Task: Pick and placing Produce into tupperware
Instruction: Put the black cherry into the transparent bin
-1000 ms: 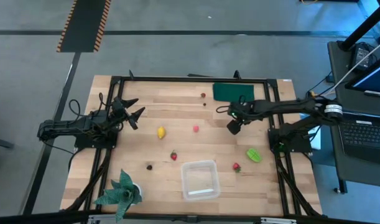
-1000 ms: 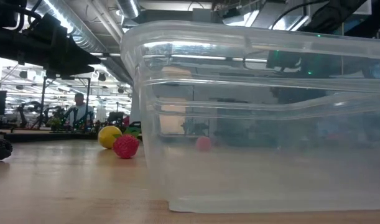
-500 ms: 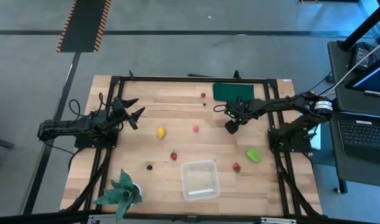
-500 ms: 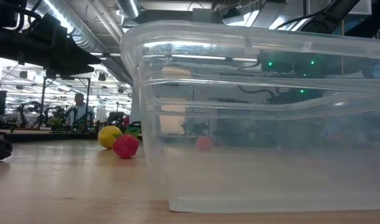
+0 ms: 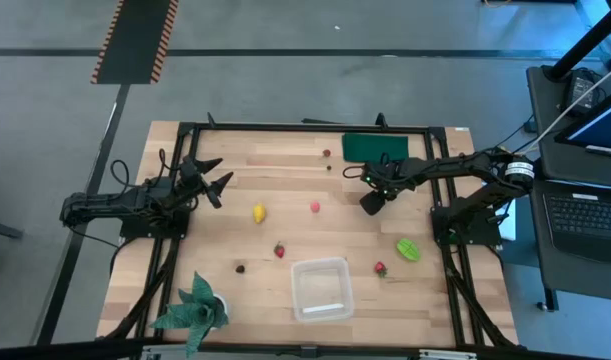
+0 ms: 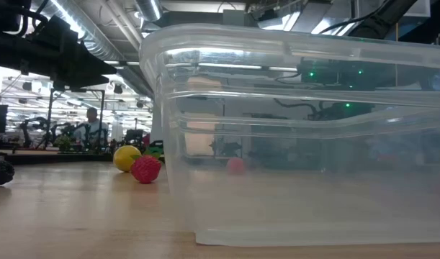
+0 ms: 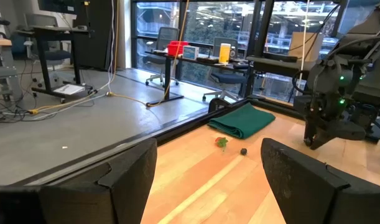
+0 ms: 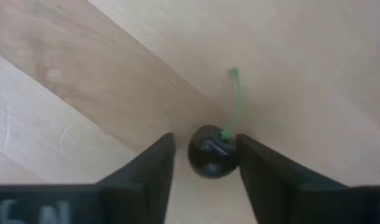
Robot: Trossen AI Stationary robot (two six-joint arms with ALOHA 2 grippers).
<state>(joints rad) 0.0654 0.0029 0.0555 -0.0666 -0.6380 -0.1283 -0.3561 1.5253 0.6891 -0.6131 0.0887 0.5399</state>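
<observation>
We have our right claw [image 8: 205, 163] lowered over the far right part of the surface [image 5: 285, 215], just in front of the dark green pad [image 5: 375, 147], because a tiny dark cherry [image 8: 210, 152] with a green stem lies there. In the right wrist view the two fingers [image 8: 149, 171] stand narrow on either side of it, one seeming to touch while a sliver of gap shows on the other, so we judge the grip is closing rather than made. The approach is straight down, which suits a piece this small and round — it could easily roll or squirt out if the fingers meet it off-centre. Compared with a second ago, the right arm has come down a little lower and the claw has drawn in from wide to narrow. Our left claw [image 5: 217, 179] waits spread wide near the left edge, unchanged. The tupperware [image 5: 321, 289] sits empty near the front edge, well apart from the cherry, so the carry will be a long one. The rest of the produce lies where it was: the yellow lemon [image 5: 259, 212] and pink berry [image 5: 314, 207] mid-surface, a red strawberry [image 5: 279, 250] and a dark piece [image 5: 240, 268] toward the front, and the light green fruit [image 5: 408, 248] with another red berry [image 5: 380, 268] to the right of the tupperware.
</observation>
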